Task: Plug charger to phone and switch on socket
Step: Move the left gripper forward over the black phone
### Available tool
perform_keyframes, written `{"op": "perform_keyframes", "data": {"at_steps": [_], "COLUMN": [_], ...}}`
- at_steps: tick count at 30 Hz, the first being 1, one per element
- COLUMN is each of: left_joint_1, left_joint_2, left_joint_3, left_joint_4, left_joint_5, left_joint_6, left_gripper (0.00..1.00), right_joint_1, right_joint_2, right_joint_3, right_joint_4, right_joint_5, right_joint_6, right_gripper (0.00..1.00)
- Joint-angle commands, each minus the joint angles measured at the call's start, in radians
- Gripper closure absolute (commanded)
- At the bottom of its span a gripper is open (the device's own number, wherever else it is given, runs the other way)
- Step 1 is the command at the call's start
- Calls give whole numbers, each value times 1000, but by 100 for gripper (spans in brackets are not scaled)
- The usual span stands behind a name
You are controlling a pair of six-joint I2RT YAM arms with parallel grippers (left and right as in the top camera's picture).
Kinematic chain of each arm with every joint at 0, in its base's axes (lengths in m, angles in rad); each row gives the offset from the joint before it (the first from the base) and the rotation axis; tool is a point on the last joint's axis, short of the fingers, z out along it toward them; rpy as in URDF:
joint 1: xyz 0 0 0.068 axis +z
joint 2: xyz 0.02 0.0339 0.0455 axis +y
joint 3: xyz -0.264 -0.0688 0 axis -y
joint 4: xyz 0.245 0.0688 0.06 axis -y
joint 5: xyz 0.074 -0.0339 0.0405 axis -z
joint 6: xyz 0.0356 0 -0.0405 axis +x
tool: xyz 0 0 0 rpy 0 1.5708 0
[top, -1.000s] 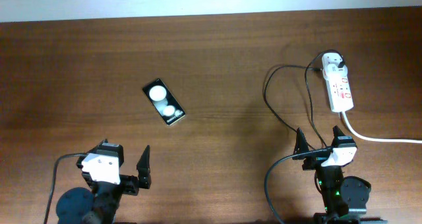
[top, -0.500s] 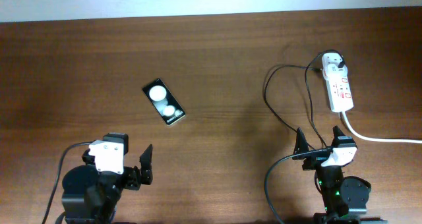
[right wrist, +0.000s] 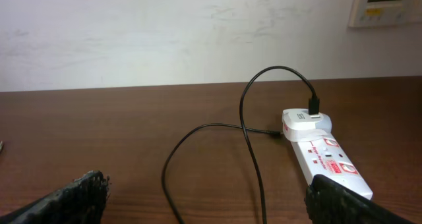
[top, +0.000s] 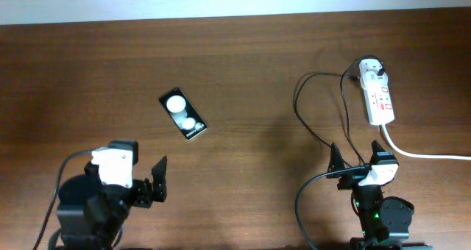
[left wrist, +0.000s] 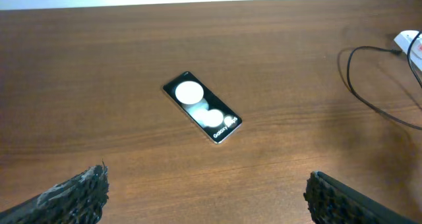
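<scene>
The phone (top: 183,114) lies flat on the table left of the middle, black with two white round spots; it also shows in the left wrist view (left wrist: 202,107). The socket (top: 377,97) lies at the far right, with the white plug adapter (top: 372,70) at its far end. The charger cable (top: 300,110) loops left from the adapter and runs back toward the right arm; it also shows in the right wrist view (right wrist: 245,135). My left gripper (left wrist: 208,188) is open and empty, well short of the phone. My right gripper (right wrist: 208,188) is open and empty, just before the cable and the socket (right wrist: 326,158).
The socket's thick white cord (top: 423,154) runs off the right edge. A wall (right wrist: 198,33) stands behind the table's far edge. Bare wooden table (top: 250,59) lies between the phone and the cable loop.
My left arm has turned a little but hardly shifted. The right arm, phone, cable and socket have not moved.
</scene>
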Motion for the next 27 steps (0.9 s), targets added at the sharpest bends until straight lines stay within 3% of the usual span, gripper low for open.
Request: {"op": "perform_keyframes", "data": {"at_steps": [1,10,27], "left_joint_1": [2,2,1], "left_joint_2": [85,186,418], "left_joint_3": [108,183,183], "left_joint_4": [-13,-85,-159], "left_joint_5": [4,106,36], "left_joint_6": [-6,-6,-131], "left_gripper": [1,1,1], "right_joint_1": [9,9,9], "right_joint_2": [-7,-7,-7], "right_joint_3": [-5,-5,-5], "right_joint_4": [-5,-5,-5], "right_joint_5": [-2,-2,-2], "right_joint_6": [-5,-5,-5], "right_gripper": [1,1,1]}}
